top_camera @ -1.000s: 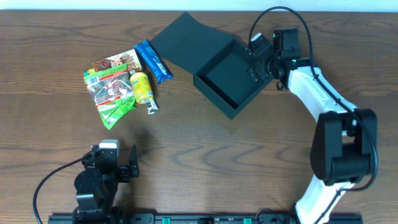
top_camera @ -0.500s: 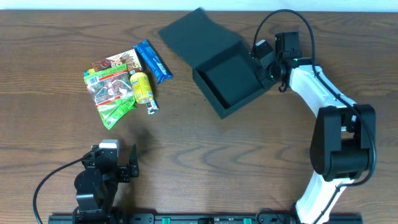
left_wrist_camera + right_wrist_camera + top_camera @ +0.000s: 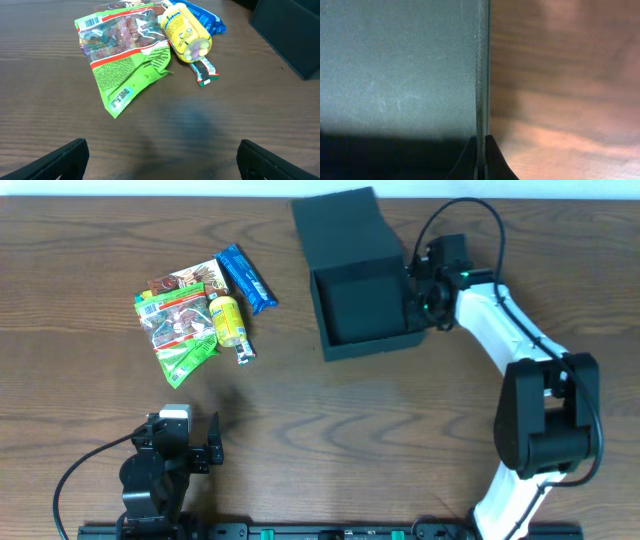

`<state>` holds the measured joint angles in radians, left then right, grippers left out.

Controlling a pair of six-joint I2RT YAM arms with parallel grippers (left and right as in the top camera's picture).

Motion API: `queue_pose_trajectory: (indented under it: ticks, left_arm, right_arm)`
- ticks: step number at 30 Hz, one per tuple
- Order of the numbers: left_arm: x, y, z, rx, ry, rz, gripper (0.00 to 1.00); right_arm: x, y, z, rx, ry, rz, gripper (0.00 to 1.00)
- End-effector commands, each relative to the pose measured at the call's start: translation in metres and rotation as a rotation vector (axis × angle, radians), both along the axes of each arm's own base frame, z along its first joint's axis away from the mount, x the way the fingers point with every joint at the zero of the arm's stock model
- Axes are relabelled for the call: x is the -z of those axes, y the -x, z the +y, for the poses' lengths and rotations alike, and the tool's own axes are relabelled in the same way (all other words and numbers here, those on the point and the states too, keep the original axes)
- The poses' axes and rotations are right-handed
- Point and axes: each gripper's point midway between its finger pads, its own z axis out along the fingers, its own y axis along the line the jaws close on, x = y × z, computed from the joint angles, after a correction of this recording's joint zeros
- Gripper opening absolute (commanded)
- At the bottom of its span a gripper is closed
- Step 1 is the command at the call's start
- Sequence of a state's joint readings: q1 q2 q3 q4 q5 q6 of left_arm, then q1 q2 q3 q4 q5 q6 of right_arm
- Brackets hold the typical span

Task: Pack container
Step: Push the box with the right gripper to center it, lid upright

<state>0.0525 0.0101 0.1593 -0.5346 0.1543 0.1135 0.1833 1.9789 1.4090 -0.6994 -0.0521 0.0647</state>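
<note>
Dark wood worktop (image 3: 400, 440) carried the container (image 3: 360, 305) at far centre-right, lid (image 3: 345, 230) open. Right fingers (image 3: 494, 170) were clenched on its right wall; left fingers (image 3: 60, 160) stood released, short of the snack packets (image 3: 185, 315).

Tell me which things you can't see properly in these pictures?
- Brown packet: overhead view, partly hidden under the green packet.
- Blue packet: left wrist view, cut off by the top edge and the yellow bottle.
- Container: right wrist view, so close that only one blurry wall shows.
</note>
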Motion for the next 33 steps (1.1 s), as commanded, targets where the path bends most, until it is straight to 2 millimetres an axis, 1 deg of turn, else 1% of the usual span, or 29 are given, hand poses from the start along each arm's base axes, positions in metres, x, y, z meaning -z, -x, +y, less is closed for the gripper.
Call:
queue_pose_trajectory:
  ticks: [1, 5, 7, 10, 14, 21, 24, 25, 26, 27, 28, 30, 32, 33]
  left_arm:
    - [0.005, 0.000, -0.001, 0.014, -0.010, 0.006, 0.95]
    - [0.005, 0.000, -0.001, 0.014, -0.010, 0.006, 0.95]
    - [0.005, 0.000, -0.001, 0.014, -0.010, 0.006, 0.95]
    - [0.005, 0.000, -0.001, 0.014, -0.010, 0.006, 0.96]
    - [0.005, 0.000, -0.001, 0.014, -0.010, 0.006, 0.95]
    - [0.005, 0.000, -0.001, 0.014, -0.010, 0.006, 0.95]
    - [0.005, 0.000, -0.001, 0.014, -0.010, 0.006, 0.95]
    - [0.005, 0.000, -0.001, 0.014, -0.010, 0.006, 0.95]
    - [0.005, 0.000, -0.001, 0.014, -0.010, 0.006, 0.95]
    - [0.005, 0.000, -0.001, 0.014, -0.010, 0.006, 0.95]
    - [0.005, 0.000, -0.001, 0.014, -0.010, 0.006, 0.95]
    - [0.005, 0.000, -0.001, 0.014, -0.010, 0.006, 0.96]
    - [0.005, 0.000, -0.001, 0.014, -0.010, 0.006, 0.95]
    - [0.005, 0.000, -0.001, 0.014, -0.010, 0.006, 0.95]
  right_arm:
    - [0.032, 0.039, 0.033, 0.081, -0.039, 0.161, 0.02]
    - [0.033, 0.055, 0.063, 0.102, -0.046, 0.194, 0.01]
    - [0.033, 0.062, 0.075, 0.112, -0.047, 0.209, 0.01]
    - [0.033, 0.070, 0.087, 0.091, -0.037, 0.213, 0.02]
    - [0.034, 0.075, 0.094, 0.079, -0.011, 0.210, 0.02]
    - [0.034, 0.080, 0.092, 0.170, -0.018, 0.237, 0.01]
    - [0.034, 0.079, 0.092, 0.175, -0.019, 0.236, 0.02]
    - [0.034, 0.079, 0.092, 0.175, -0.018, 0.236, 0.08]
    - [0.034, 0.079, 0.091, 0.170, -0.018, 0.236, 0.31]
    - [0.033, 0.078, 0.090, 0.162, -0.017, 0.232, 0.69]
    - [0.031, 0.077, 0.089, 0.155, -0.018, 0.229, 0.99]
    - [0.018, 0.072, 0.086, 0.166, -0.025, 0.215, 0.99]
    - [-0.005, 0.060, 0.085, 0.145, -0.048, 0.161, 0.99]
    - [-0.033, 0.046, 0.086, 0.120, -0.077, 0.088, 0.99]
